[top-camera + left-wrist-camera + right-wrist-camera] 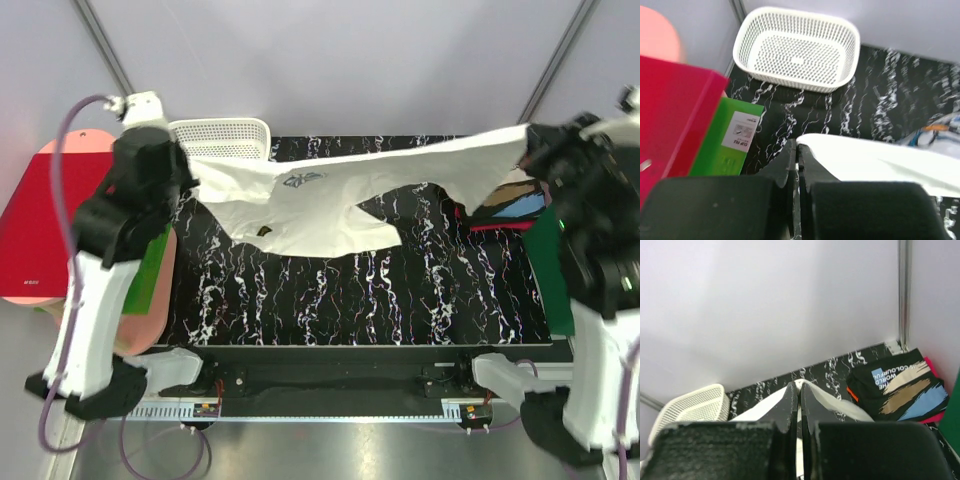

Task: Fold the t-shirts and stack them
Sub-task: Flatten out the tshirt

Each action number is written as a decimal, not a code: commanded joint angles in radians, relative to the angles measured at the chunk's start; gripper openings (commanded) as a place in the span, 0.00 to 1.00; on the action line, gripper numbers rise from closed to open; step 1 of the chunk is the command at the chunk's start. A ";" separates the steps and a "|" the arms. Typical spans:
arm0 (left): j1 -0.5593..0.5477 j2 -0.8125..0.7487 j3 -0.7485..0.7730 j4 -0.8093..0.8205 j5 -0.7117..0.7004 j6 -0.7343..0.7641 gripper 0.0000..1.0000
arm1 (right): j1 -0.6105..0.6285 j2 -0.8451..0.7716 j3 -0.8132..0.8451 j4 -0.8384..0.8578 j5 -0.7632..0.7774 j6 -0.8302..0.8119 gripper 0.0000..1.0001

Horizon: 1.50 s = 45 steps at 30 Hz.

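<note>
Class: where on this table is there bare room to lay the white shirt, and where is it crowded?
Bare: the near half of the marble table, between the hanging white t-shirt and the front edge. Crowded: the basket far left, the folded black t-shirt far right.
</note>
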 commanded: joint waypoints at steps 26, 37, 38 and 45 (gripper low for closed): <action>0.087 0.304 0.277 0.163 0.459 0.013 0.00 | -0.004 0.034 -0.292 0.182 0.128 -0.064 0.00; 0.115 0.668 -0.043 0.354 0.523 0.006 0.00 | -0.004 0.482 -0.519 0.479 0.017 -0.013 0.00; 0.121 0.688 -0.028 0.352 0.524 0.005 0.00 | -0.006 0.535 -0.506 0.487 0.014 -0.015 0.00; 0.135 0.762 0.165 0.303 0.484 0.002 0.00 | -0.004 0.608 -0.389 0.498 0.014 -0.010 0.00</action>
